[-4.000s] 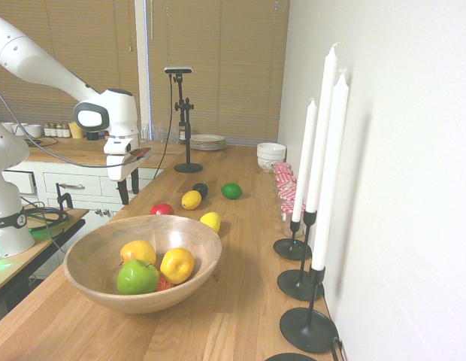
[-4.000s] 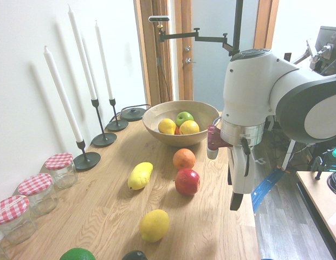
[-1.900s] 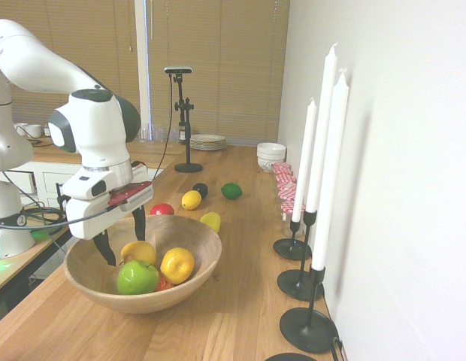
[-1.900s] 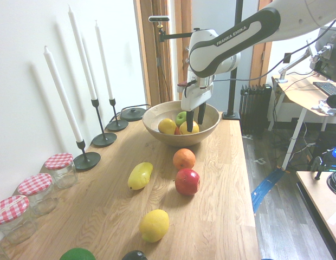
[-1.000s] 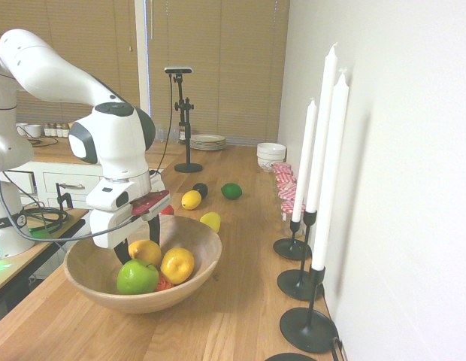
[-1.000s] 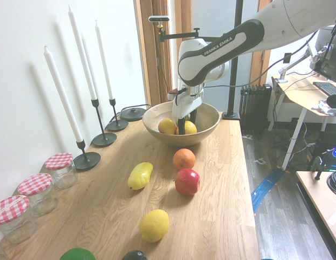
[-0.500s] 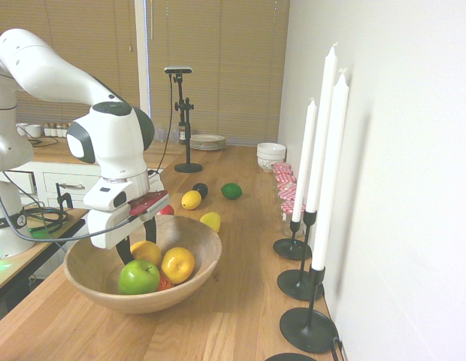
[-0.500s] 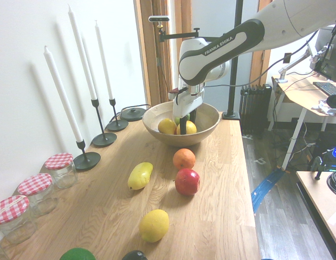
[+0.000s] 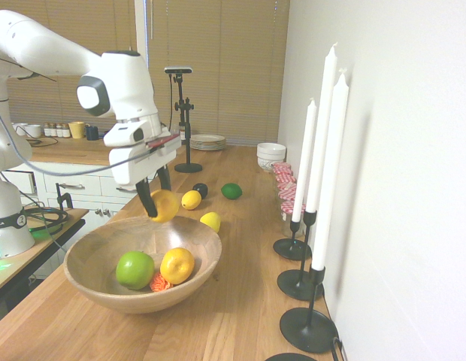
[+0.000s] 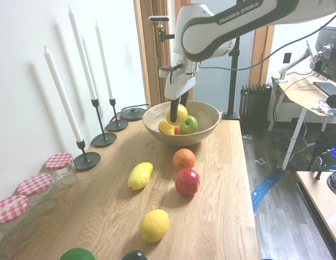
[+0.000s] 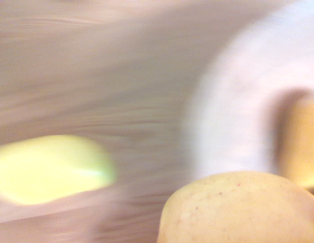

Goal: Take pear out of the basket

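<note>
The pincer (image 9: 156,197) is clamped on the pear (image 9: 164,204), its two dark fingers (image 9: 146,201) gripping the yellow fruit from either side and pointing nearly straight down. The pear hangs in the air, clear of the other fruit and above the basket (image 9: 186,284), over its far rim as seen from the first exterior view. In the second exterior view the pear (image 10: 176,114) shows in front of the basket's (image 10: 203,135) hollow, just above what lies inside. The wrist view is blurred; a speckled yellow fruit (image 11: 238,207) fills its lower edge, most likely the held pear, with a pale yellow shape (image 11: 50,168) lying on wood grain beyond.

Inside the basket rest a green apple (image 9: 134,269), a round yellow fruit (image 9: 177,264) just beside it, and a small orange piece (image 9: 158,283) tucked between them.

Farther along the counter (image 9: 240,301), beyond the basket, lie a yellow lemon (image 9: 210,221), another yellow lemon (image 9: 191,199), a dark fruit (image 9: 201,189) and a green lime (image 9: 231,190). The second exterior view also shows an orange (image 10: 183,158) and a red apple (image 10: 187,181) near the basket.

Along the wall on the right stand three black candlesticks with tall white candles (image 9: 320,158), then red-checked jars (image 9: 285,192), white bowls (image 9: 270,155) and, at the far end, a stack of plates (image 9: 207,141).
</note>
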You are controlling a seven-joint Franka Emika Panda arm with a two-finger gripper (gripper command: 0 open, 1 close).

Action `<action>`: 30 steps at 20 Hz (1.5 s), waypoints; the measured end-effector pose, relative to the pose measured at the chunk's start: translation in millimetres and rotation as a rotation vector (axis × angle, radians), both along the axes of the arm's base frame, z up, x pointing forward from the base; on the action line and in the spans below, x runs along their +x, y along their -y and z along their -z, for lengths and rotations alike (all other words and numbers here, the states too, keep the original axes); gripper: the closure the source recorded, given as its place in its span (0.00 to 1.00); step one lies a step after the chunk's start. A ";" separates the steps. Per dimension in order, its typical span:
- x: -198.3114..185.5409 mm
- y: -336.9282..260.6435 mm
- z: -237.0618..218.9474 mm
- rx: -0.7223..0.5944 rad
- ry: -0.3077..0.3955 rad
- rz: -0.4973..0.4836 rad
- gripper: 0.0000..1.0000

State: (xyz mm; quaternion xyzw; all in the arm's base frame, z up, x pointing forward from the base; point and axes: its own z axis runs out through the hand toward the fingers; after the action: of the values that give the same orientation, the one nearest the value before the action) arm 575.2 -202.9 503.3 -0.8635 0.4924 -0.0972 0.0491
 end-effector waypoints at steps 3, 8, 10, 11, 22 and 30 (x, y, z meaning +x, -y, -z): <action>14.7 -74.2 -3.9 -0.020 -0.007 -0.068 1.00; 29.1 -182.2 13.8 -0.048 -0.041 -0.159 1.00; 31.9 -206.1 21.6 -0.051 -0.050 -0.178 1.00; 33.4 -213.1 27.0 -0.055 -0.056 -0.182 1.00; 57.5 -201.7 123.8 -0.066 -0.146 -0.137 1.00; 58.7 -201.1 120.7 -0.066 -0.153 -0.131 0.00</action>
State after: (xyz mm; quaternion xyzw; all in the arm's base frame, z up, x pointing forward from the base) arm 633.8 -1.8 382.5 -0.9000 0.4335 -0.0438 -0.0110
